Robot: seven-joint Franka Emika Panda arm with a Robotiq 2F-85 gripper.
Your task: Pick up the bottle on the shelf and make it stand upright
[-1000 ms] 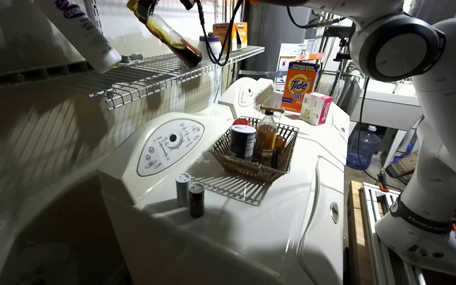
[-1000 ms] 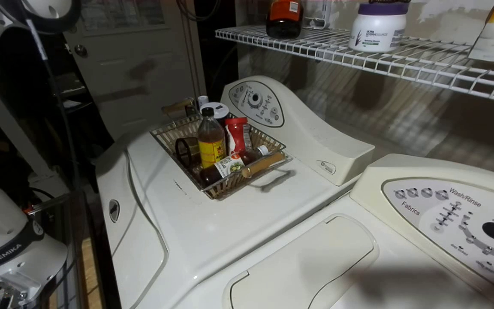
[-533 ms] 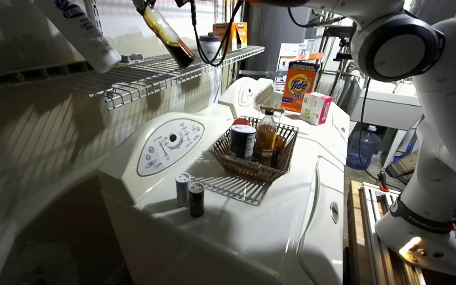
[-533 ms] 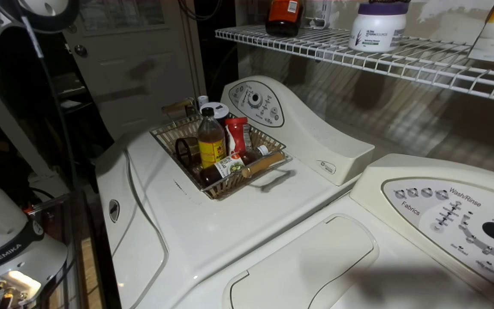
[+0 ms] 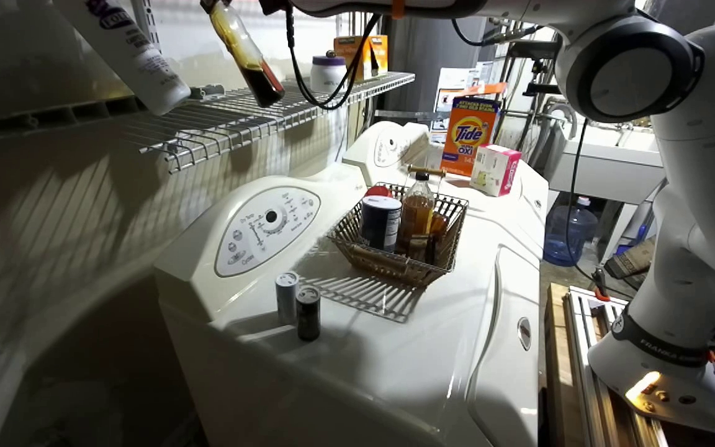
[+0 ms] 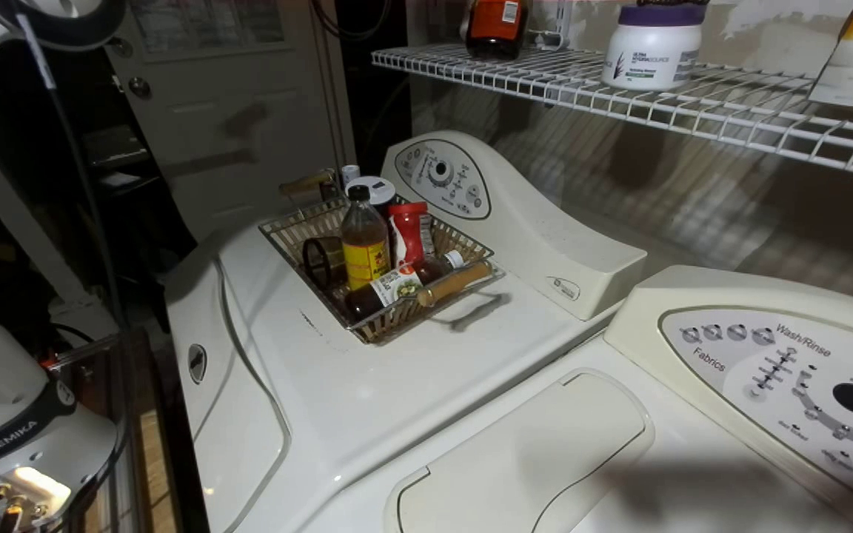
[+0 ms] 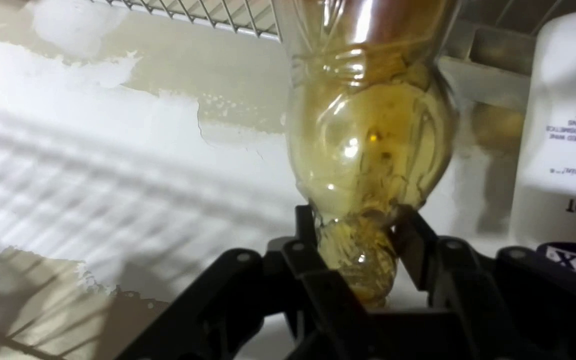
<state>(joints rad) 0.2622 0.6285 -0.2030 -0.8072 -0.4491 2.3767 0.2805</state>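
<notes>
The bottle point(image 5: 247, 57) has a dark brown lower body and a yellowish upper part and neck. It leans in an exterior view, neck up and to the left, with its dark base at the wire shelf point(image 5: 221, 135). I cannot tell whether the base touches the bars. Its lower part with an orange label also shows over the shelf point(image 6: 582, 95) in an exterior view point(image 6: 497, 28); its top is cut off there. In the wrist view my gripper point(image 7: 357, 220) is closed around the neck of the bottle point(image 7: 370, 135), a finger on each side.
A large white bottle point(image 5: 131, 56) with purple print is close to the left of the held bottle. A white jar with purple lid point(image 6: 652, 55) and an orange box point(image 5: 377, 53) stand along the shelf. Below, a wire basket point(image 5: 388, 264) sits on the white machine.
The bottle's base has swung left in an exterior view, and the bottle is steeper than before, still leaning. My gripper has kept its neck. The arm and its hanging cable have shifted slightly.
</notes>
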